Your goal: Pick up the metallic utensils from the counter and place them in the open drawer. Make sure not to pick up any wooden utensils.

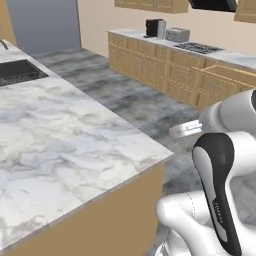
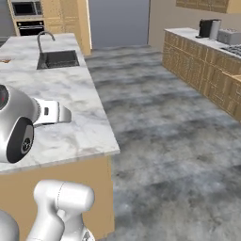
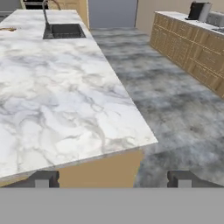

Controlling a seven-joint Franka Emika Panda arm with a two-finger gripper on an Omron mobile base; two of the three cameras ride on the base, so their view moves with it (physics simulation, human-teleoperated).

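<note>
My gripper (image 3: pixel 113 178) hangs wide and empty above the near corner of the marble desk (image 3: pixel 61 100), held high, I judge, so the hand camera can sweep the whole top for metal utensils. The sink (image 3: pixel 64 30) and tap (image 3: pixel 44 11) sit at the far end. A small orange-brown sliver (image 3: pixel 7 29) at the far left edge may be a wooden spoon; no knife is identifiable, but an open drawer shows in the cabinets on the right.

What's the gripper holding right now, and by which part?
Nothing. In the hand view the gripper has its jaws wide apart with only the counter edge and floor between them.
</note>
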